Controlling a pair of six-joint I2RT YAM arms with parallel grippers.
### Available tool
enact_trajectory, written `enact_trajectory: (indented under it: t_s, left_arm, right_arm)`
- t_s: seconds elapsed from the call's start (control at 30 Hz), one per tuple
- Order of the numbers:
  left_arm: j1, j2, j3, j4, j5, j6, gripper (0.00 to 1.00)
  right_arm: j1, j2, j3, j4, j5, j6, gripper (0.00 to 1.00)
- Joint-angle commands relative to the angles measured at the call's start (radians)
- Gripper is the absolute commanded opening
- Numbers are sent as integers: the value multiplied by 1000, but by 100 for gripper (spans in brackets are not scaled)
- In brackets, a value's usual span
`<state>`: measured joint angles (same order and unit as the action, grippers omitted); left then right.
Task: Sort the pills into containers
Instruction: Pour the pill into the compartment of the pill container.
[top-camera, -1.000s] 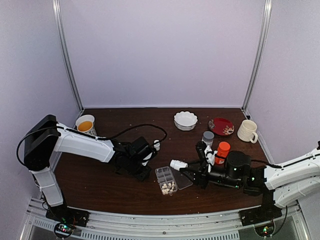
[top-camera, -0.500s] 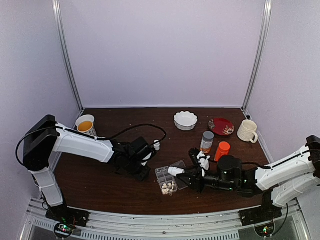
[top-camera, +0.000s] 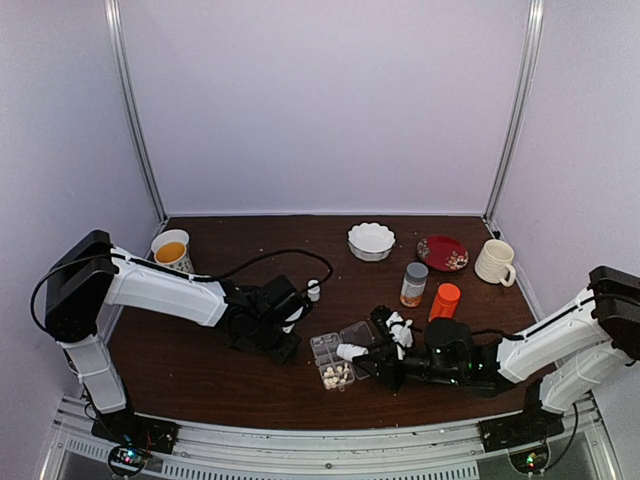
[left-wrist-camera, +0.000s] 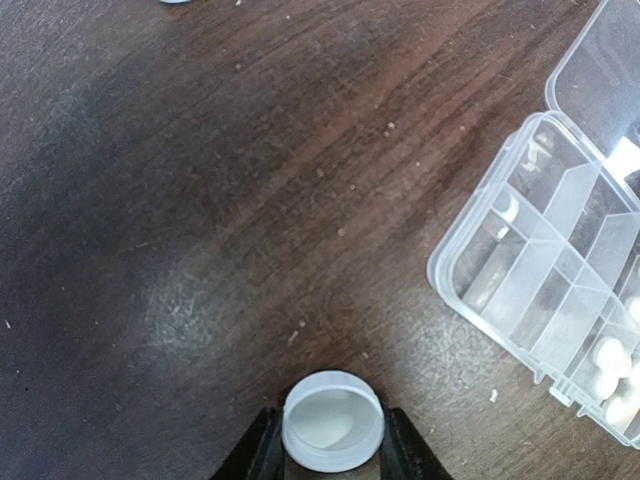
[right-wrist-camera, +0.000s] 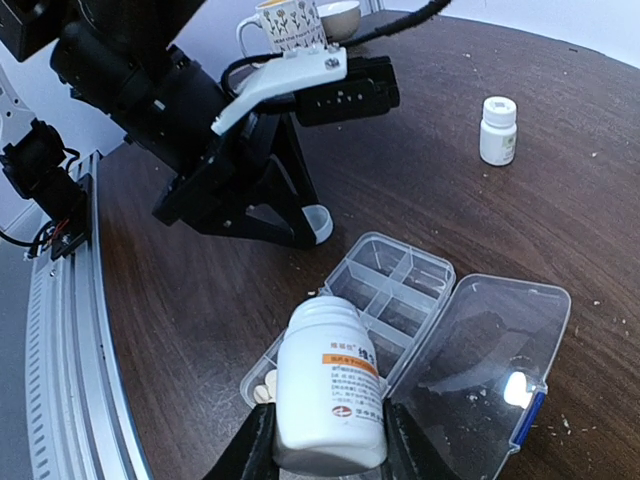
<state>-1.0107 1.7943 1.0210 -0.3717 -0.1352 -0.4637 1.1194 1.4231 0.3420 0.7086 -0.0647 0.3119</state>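
The clear organiser box lies open between the arms, its hinged lid flat on the table. Cream pills fill a near end cell; in the right wrist view these pills peek out beside the bottle. My right gripper is shut on an uncapped white pill bottle, tipped with its mouth over the organiser's cells. My left gripper rests low on the table left of the box, shut on a white bottle cap.
A small white bottle stands behind the left gripper. Further back are a grey-capped bottle, an orange bottle, a white bowl, a red plate, a cream mug and a cup at far left.
My right arm has lowered the white bottle towards the organiser, uncovering more of the grey-capped and orange bottles. The left arm has stayed still.
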Motion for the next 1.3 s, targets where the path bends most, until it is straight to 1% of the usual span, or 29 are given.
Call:
enact_trajectory:
  t_s: [0.0,0.4,0.93,1.1,1.2,1.27]
  left_arm:
    - [-7,-27,-9,18,-7,-12,33]
    - [-9,-30,-22,34,-4,-13,33]
    - [-10,-37,-32,41,-5,-14,33]
    - [-10,-38,-33,41,-4,-15,33]
    - [-10,-38,-36,44,-3,-16,33]
    - [-11,-38,-36,44,-1,-15,33]
  right_arm:
    - [-10,37,10,13,23,12,6]
    - [-16,69,68,-79,46,0,6]
    - [-18,63,76,-87,36,-2,6]
    - [-18,50,40,-9,20,13,7]
    - [-18,68,77,-89,28,-4,7]
    - [-18,69,73,-78,16,-3,7]
